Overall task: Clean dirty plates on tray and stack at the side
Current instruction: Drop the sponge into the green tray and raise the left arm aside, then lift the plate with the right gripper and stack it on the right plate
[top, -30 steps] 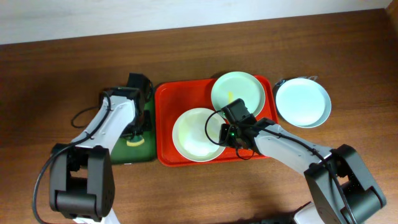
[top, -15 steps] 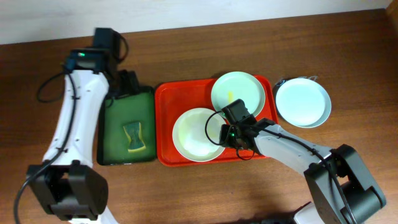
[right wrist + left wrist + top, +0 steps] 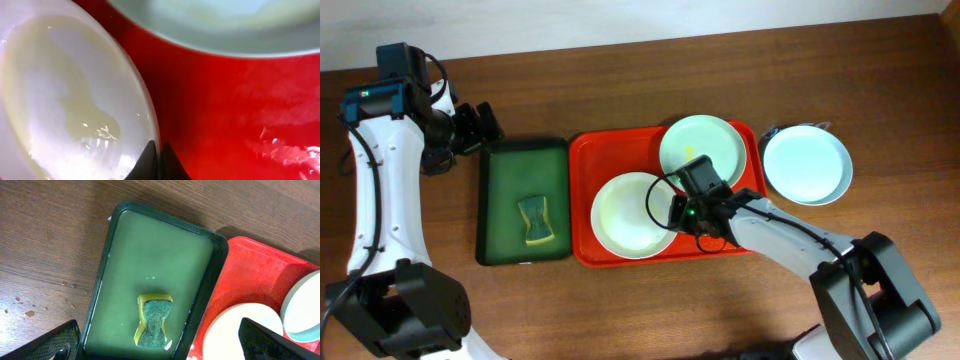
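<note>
The red tray (image 3: 582,200) holds two dirty plates. The front plate (image 3: 625,215) is whitish with a wet yellowish film. My right gripper (image 3: 672,212) is shut on its right rim, and in the right wrist view the black fingertips (image 3: 150,159) pinch the rim of that plate (image 3: 65,100) just above the tray floor (image 3: 225,110). The back plate (image 3: 702,148) is mint with a small yellow smear. My left gripper (image 3: 480,125) hovers open at the far left, above the green tray's back corner, and its fingers (image 3: 60,341) hold nothing.
A dark green tray (image 3: 520,180) left of the red one holds a yellow-green sponge (image 3: 534,220), seen from above in the left wrist view (image 3: 154,320). A clean mint plate (image 3: 807,165) sits on the table right of the red tray. Water drops (image 3: 30,312) spot the wood.
My left arm has lifted off the green tray and swung back and left, opening and leaving the sponge in the tray. The front plate has shifted slightly left in the right gripper.
</note>
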Tool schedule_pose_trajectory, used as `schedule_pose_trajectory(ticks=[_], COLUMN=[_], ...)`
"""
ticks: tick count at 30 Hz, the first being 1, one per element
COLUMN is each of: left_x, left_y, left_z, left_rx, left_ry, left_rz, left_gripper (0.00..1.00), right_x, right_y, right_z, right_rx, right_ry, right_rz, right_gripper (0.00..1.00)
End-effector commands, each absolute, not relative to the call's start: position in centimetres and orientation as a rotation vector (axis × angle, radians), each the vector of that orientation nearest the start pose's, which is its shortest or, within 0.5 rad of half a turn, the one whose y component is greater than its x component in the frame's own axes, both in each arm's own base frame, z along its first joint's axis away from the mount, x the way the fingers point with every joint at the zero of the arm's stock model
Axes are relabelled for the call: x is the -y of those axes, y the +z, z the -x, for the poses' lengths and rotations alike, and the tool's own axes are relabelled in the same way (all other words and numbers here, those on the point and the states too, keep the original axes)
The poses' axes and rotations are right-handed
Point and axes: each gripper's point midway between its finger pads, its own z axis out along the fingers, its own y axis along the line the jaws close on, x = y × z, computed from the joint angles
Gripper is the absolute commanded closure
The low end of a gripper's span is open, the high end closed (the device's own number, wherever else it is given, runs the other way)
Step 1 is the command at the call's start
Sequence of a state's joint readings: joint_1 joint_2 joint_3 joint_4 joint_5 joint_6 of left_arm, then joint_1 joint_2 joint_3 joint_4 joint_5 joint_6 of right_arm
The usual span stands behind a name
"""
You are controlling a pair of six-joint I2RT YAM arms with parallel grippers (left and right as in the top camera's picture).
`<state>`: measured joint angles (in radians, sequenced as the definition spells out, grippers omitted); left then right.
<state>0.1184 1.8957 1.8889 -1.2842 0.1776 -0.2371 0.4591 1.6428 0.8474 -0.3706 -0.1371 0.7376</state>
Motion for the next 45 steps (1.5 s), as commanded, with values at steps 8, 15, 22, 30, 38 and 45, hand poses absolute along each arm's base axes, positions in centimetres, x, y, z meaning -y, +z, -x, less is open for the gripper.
schedule_pose_trajectory(ticks=[8,15,22,30,38,45], left_x=[-1.7,-1.7,-1.7,-1.7,-1.7,-1.7], left_y=[20.0,20.0,20.0,20.0,20.0,20.0], left_z=[-41.9,-41.9,-41.9,-41.9,-41.9,-41.9], left_rx=[-2.794,-2.794,-2.794,-2.794,-2.794,-2.794], left_ry=[-0.298,-0.298,-0.298,-0.298,-0.298,-0.298], left_rz=[0.432,0.432,0.432,0.432,0.432,0.432], left_gripper=[0.01,0.01,0.01,0.01,0.01,0.01], right_x=[-21.2,-24.6,-29.1,-30.9,-33.9,-36.1], right_y=[14.6,12.0,12.2,17.8,25.2,31.3], right_z=[-34.5,-37.8,-41.5,-43.9,-45.7,-44.6], right_rx=[-2.750,-2.665,-2.504,-2.158,-1.795,-1.521], right_ry=[0.637,0.578,0.330,0.065,-0.139,-0.340], right_rz=[-0.303,-0.265,-0.187,0.063,0.378,0.534], right_gripper=[0.96,0.96,0.96,0.96,0.96,0.96])
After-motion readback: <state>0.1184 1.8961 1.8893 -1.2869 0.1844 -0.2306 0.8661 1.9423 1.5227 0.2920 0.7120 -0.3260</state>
